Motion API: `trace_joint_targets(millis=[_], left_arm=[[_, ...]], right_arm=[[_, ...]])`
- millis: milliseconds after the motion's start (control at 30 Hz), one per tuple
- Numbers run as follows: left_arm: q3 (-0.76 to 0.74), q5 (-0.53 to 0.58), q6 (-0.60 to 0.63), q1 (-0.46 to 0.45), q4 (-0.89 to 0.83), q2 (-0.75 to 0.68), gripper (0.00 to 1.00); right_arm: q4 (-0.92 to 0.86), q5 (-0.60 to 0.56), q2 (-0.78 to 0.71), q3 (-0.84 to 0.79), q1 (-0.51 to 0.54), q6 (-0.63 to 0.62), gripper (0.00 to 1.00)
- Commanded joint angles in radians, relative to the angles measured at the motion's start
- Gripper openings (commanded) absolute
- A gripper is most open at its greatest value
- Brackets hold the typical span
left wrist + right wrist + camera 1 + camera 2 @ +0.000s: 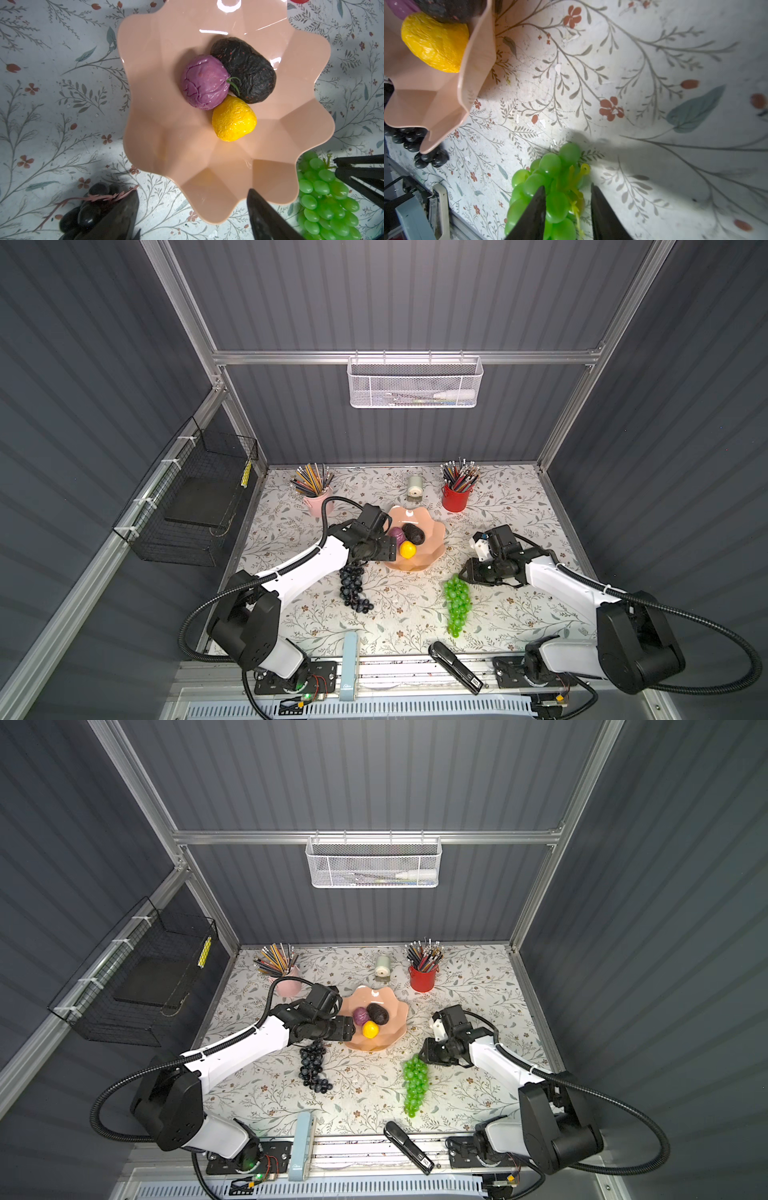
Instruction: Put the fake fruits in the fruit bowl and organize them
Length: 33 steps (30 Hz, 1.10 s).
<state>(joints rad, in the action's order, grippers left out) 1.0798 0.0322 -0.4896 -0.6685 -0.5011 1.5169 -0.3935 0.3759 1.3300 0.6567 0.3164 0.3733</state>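
By the glossy peach-pink bowl [430, 556], left fingers [261, 207] gape empty — right fingers [537, 207] straddle translucent green grapes [550, 166], grip unclear.

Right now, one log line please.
bowl: lemon, avocado, purple fruit; table: dark grapes, green grapes; left gripper: open; right gripper: open, astride green grapes

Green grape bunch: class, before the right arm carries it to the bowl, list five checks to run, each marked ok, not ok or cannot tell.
1. Right gripper jaws straddle the green grape bunch at its stem end: ok.
2. Jaws clamped on it: cannot tell.
3. Bare room in the fruit bowl: ok.
4. Left gripper clear of the bowl: not ok, open above its rim.
5. Lemon, avocado, purple fruit settled inside: ok.
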Motion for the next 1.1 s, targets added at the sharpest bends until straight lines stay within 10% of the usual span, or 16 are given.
trace_joint_targets(millis=[0,1067], left_arm=[[0.033,-0.008,0.02,0.001,-0.033,0.011,0.82],[0.032,-0.017,0.009,0.001,-0.024,0.003,0.82]], right_arm=[[0.042,0.063,0.011,-0.01,-0.004,0.001,0.36],[0.068,0.166,-0.054,-0.118,-0.105,0.013,0.33]])
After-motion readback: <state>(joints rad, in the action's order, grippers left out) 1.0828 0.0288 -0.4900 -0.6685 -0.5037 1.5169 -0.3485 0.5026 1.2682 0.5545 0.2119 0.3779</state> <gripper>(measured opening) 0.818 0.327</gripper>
